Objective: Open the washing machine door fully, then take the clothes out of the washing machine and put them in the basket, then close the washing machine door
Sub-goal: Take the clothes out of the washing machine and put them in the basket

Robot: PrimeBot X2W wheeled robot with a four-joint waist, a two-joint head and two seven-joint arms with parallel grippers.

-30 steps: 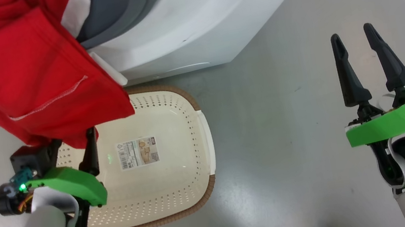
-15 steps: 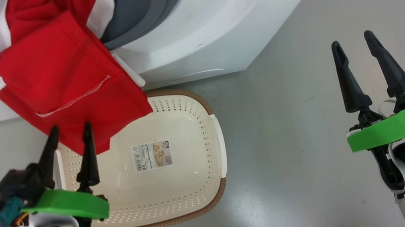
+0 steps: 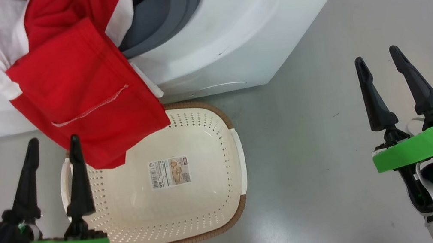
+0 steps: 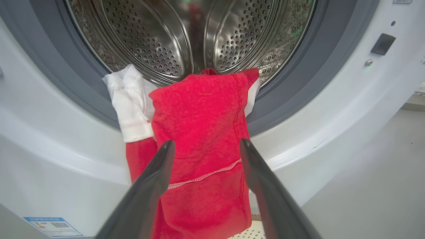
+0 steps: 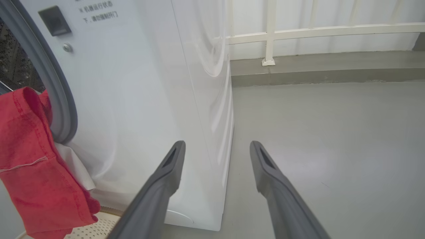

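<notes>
**Unloading stage: clothes (image 3: pixel 87 102) half out of the washing machine (image 3: pixel 228 28)**

Step in hand, by my judgement: moving the clothes to the basket, not yet done. The next move calls for the left gripper to close on the hanging red cloth and draw it clear.

- Floor (image 3: pixel 311 145): grey, smooth, running past the washing machine to a white railing (image 5: pixel 315 31).
- Washing machine: mouth open, steel drum (image 4: pixel 192 36) showing.
- Basket (image 3: pixel 183 240): on the floor directly before the washing machine.
- Clothes: draped over the washing machine's lip, hanging above the basket.
- Left gripper (image 3: pixel 53 141): spread, holding nothing, before the washing machine, beside the cloth's hem.
- Right gripper (image 3: pixel 376 54): spread, idle, off the washing machine's corner.
</notes>
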